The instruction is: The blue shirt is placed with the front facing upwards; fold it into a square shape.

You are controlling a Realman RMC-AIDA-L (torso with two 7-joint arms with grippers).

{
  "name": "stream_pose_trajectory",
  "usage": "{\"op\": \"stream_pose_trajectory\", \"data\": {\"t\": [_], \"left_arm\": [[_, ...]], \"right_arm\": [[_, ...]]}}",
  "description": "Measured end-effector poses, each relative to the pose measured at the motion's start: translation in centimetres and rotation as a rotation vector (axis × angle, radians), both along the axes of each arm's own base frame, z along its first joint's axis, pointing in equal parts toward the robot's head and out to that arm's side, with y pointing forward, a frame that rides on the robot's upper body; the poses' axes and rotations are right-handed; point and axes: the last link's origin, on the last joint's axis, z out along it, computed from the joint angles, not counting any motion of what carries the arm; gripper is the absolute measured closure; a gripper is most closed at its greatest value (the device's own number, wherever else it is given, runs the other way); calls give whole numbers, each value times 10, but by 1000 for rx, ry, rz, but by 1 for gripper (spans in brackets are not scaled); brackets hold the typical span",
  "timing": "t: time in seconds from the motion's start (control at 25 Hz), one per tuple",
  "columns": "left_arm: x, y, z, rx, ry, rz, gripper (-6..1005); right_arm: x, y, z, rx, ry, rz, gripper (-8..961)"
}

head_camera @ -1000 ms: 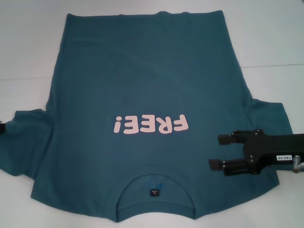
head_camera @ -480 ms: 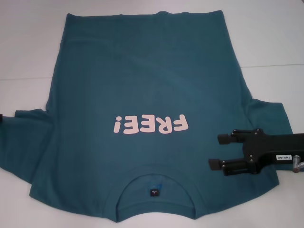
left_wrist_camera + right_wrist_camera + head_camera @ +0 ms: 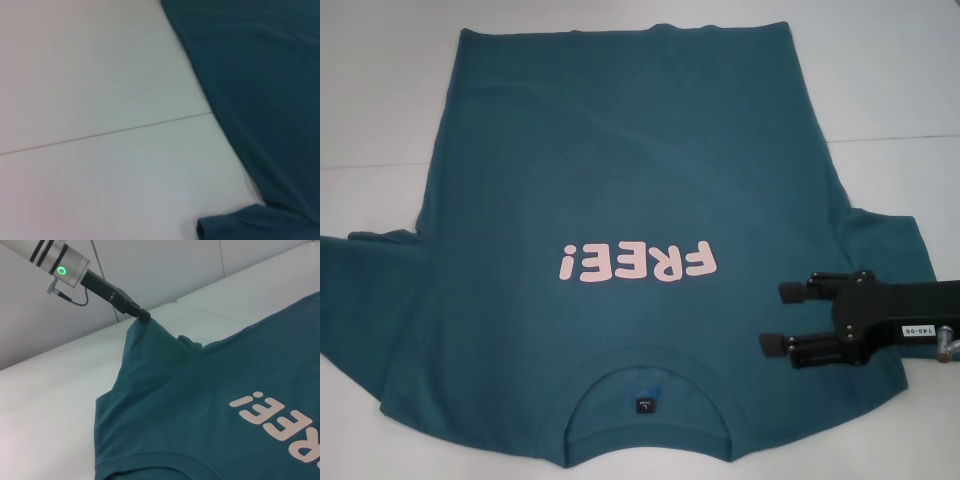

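Blue shirt [image 3: 620,230] flat on table [image 3: 880,90], print up. L gripper [image 3: 142,316], clamped on sleeve, has pulled it outward vs 1 s ago. R gripper [image 3: 775,318] hovers, fingers apart. Sleeve fold starting.

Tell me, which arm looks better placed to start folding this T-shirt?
Probably the left. In the right wrist view its pincer is shut on the blue shirt at the left sleeve, lifting it into a peak. The right pincer is open over the right shoulder, gripping nothing.
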Motion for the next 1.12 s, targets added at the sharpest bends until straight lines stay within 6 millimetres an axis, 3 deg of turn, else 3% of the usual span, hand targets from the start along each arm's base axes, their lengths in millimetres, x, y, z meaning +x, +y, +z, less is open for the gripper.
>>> {"op": "stream_pose_trajectory", "data": {"t": [0.52,1.12], "left_arm": [[31,-7,-3,-48,-64,-9,961],[91,-10,-56,-129,-177,-3,961]], "right_arm": [[0,0,-1,-3,-5,-4,126],[6,0,1,12,-18,-13,131]]}}
